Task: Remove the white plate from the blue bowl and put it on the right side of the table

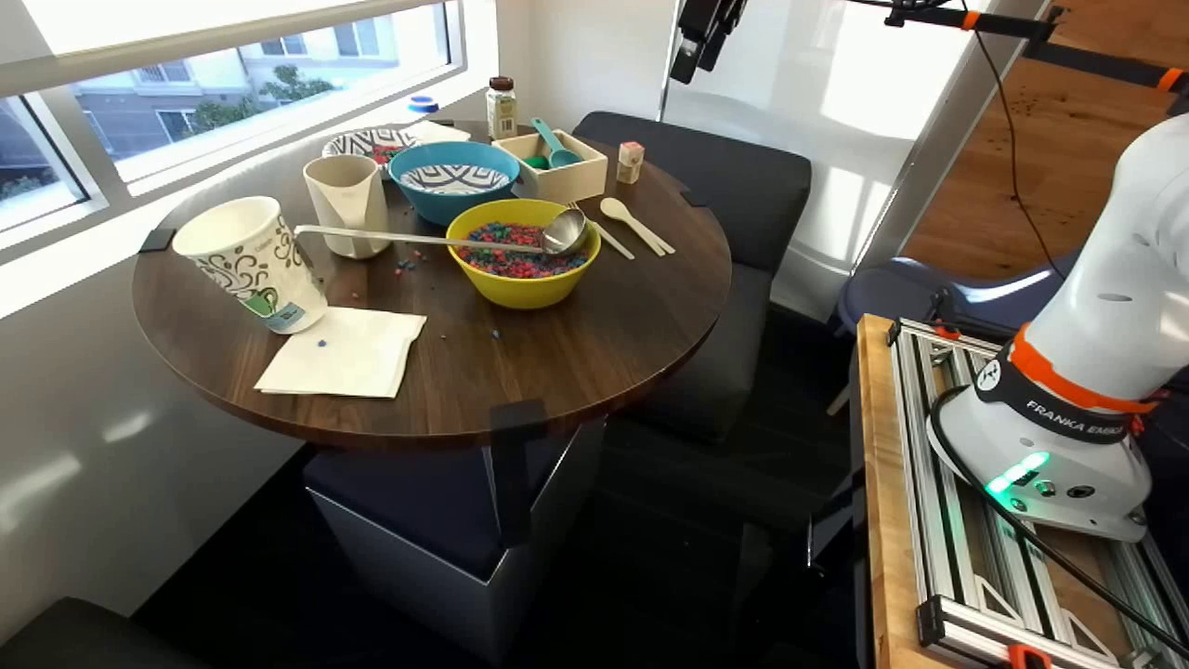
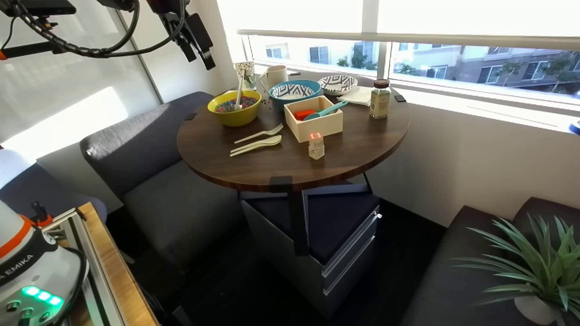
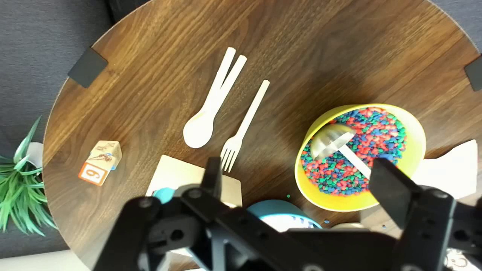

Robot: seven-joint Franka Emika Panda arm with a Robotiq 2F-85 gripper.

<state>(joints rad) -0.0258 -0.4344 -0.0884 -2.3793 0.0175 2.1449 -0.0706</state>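
White plate (image 1: 455,178) sits in blue bowl (image 1: 442,206) on counter (image 1: 557,344), below & well apart from gripper (image 3: 299,178), whose jaws are spread wide; in wrist view it's low, btwn jaws, mostly hidden behind gripper's body.

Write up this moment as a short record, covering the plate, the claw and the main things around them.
Task object: white plate, sitting inside the blue bowl
Task progress: removal not yet done
Claw: open, raised, holding nothing
Yellow bowl: coloured bits, with a ladle resting in them
Box: teal spoon inside, handle sticking out
On the table: pale fork, pale spoon
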